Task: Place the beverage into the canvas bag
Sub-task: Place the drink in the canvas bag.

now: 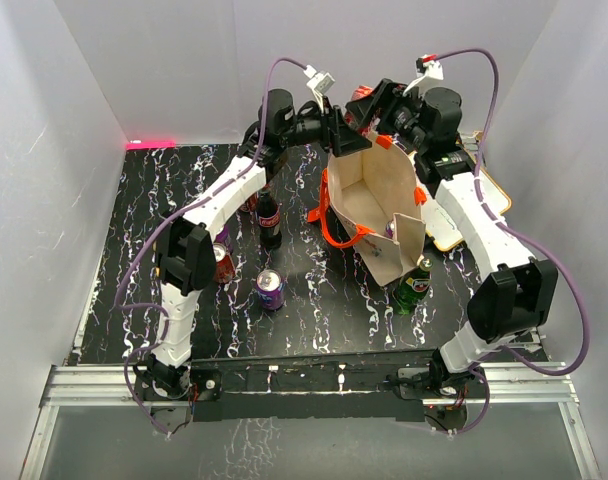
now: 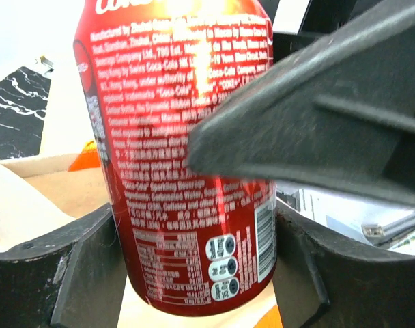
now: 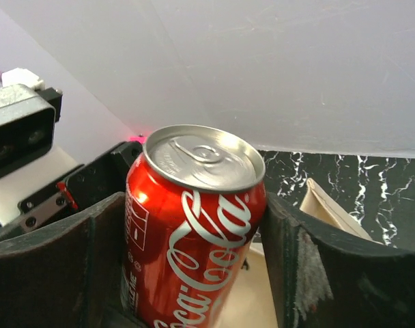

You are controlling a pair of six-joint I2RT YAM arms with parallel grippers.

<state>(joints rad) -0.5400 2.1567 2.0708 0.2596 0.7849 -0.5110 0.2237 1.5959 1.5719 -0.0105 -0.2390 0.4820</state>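
red cola can (image 3: 194,225) hangs over the canvas bag (image 1: 366,188) at its 12 o'clock rim, clamped in the left pincer (image 2: 194,263). i cannot tell if the right pincer (image 3: 194,280) grips it too. if both tug, it could drop outside.

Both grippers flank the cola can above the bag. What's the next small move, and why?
Probably open the right gripper and back it away: the left gripper also sits tight against the red can, over the open canvas bag, so one arm can lower it.

Glare on can (image 2: 201,27) — blurry foreground
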